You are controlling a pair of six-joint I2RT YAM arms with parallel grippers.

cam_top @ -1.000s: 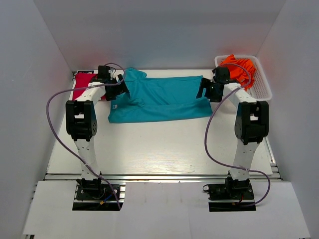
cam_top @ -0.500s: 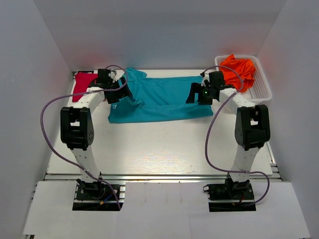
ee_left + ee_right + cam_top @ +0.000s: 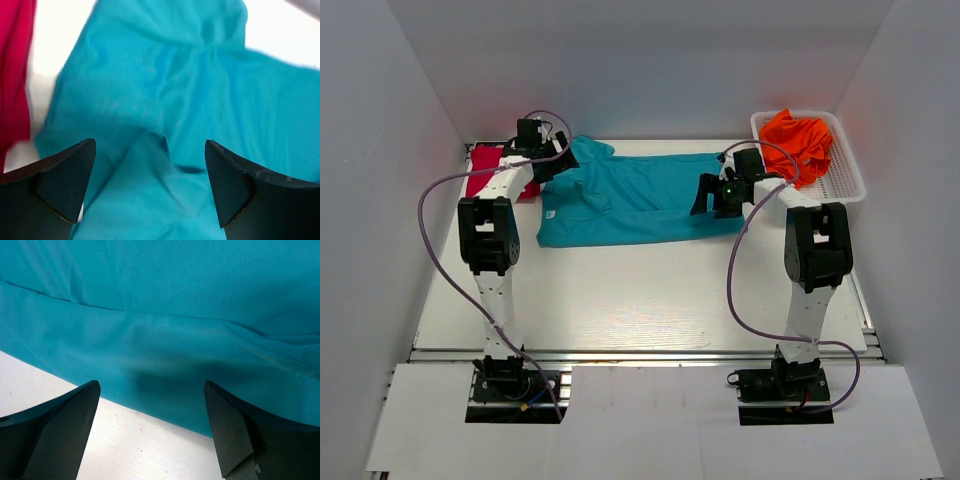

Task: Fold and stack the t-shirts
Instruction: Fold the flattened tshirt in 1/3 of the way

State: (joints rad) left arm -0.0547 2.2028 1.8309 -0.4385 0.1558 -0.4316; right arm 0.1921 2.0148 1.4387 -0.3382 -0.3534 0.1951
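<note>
Both arms stretched far forward. Left gripper [image 3: 550, 166] over left end of soft teal cotton t-shirt [image 3: 640, 200], right gripper [image 3: 708, 196] over its right edge. Both claws wide open, gripping nothing.

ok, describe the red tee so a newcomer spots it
Go to the far left corner of the white table. Beside the spread teal t-shirt lies the red t-shirt, partly hidden by the left arm. Only it is crimson; the orange t-shirt sits in the right-hand basket.

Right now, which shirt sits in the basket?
The orange shirt, bunched in the white basket; the teal shirt and red shirt lie on the table.
</note>
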